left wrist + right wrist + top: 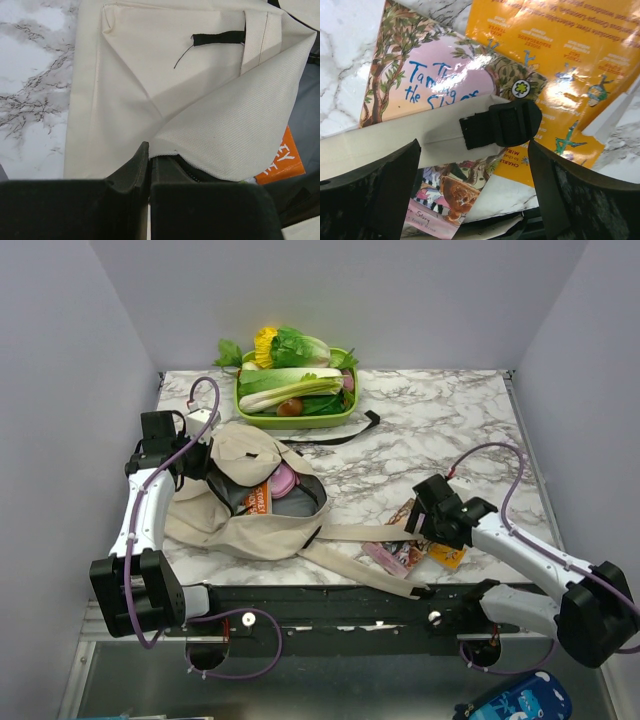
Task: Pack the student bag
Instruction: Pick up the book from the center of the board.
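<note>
- Inside the student bag point(200, 65), only a corner of an orange book point(282, 160) shows; canvas hides the rest.
- The bag's strap point(435, 130) covers part of a picture book's point(445, 75) title.
- Well right of the bag, a blue thing point(520, 700) is cut off at the bottom edge.

The student bag point(235, 515) lies on the left half of the tabletop point(450, 425), its mouth facing right, with a book point(261, 500) and a pencil case point(285, 480) inside. Behind it, at the far edge, stands a tray point(300, 423) heaped with vegetables point(290, 385); a loose strap point(340, 436) lies just before the tray's right end. One bag strap point(350, 532) runs rightward across a picture book point(435, 80) lying right of the bag. A second book point(570, 60) lies against the picture book on its right. The strap's buckle point(502, 122) rests on the picture book. The left claw point(149, 150) sits at the bag's far-left flap, pinching it. The right claw point(474, 145) hangs over the buckle, one jaw either side.
</note>
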{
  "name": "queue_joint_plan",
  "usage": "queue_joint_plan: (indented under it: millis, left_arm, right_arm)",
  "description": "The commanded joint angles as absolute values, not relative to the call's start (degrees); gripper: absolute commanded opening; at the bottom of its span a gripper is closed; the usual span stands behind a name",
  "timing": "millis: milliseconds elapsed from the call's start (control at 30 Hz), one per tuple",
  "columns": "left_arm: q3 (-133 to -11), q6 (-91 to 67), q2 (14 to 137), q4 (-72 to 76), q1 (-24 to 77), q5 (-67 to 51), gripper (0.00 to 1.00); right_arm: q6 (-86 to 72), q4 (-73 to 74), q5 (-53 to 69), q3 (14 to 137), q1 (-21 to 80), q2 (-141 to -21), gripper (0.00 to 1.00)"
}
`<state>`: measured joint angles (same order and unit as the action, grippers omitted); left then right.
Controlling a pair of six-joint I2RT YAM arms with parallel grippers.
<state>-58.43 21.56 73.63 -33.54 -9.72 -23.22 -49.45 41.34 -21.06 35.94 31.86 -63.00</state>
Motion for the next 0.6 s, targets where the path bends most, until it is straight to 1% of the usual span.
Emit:
queue_joint_plan:
  millis: [0,233,267,333,467,500,567]
  left_arm:
    - [-60.2,21.18,73.74,-33.66,-9.32,-25.58,0.0]
    - [-61.26,20.74,75.06,-33.14,-9.4,-26.45,0.0]
    - [-61.26,20.66,75.23,-33.05,-9.32,-26.63,0.0]
    - [-61.61,20.48,75.41,-33.05,-9.14,-26.81,0.0]
    - [-61.61,20.3,75.32,-32.87,-8.79,-26.98,0.0]
    - [-61.61,20.3,75.32,-32.87,-8.7,-26.81,0.0]
    - [-61.61,20.48,75.15,-32.87,-8.7,-26.81,0.0]
  right_arm:
    - [-48.25,37.45,-14.0,34.37,31.64,-63.72,0.94]
    - [-45.44,36.12,-1.51,30.86,31.9,-60.12,0.86]
    - [-45.09,36.65,-0.45,30.59,32.08,-58.9,0.85]
    - [-44.13,37.61,3.07,30.32,32.17,-57.49,0.81]
    - [-41.84,40.33,9.48,30.67,33.04,-53.18,0.75]
    - [-40.62,41.12,12.36,31.11,33.13,-52.22,0.73]
    - [-39.82,45.41,12.48,33.9,33.31,-50.98,0.73]
